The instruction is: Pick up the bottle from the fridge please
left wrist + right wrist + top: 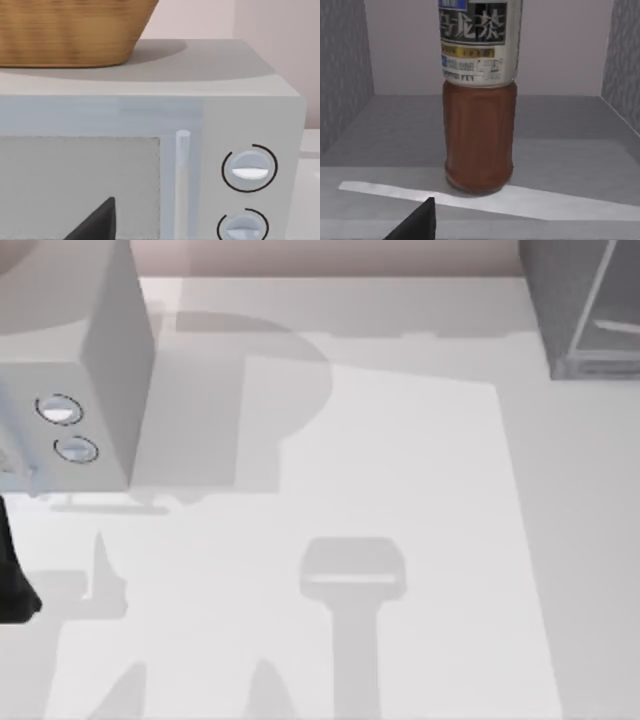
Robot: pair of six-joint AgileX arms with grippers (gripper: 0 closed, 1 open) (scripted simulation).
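Top view: fridge [585, 310] at two o'clock; dial box [70, 370] at ten.
Left wrist view: dial box, basket [70, 30] atop.
Right wrist view: bottle [479, 100] upright on fridge floor, near; rigid, smooth, likely slippery—you should grip its brown body. Right gripper's opening: cannot tell.

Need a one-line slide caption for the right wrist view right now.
Brown bottle stands upright on the fridge floor, directly ahead of the right gripper's fingertip.
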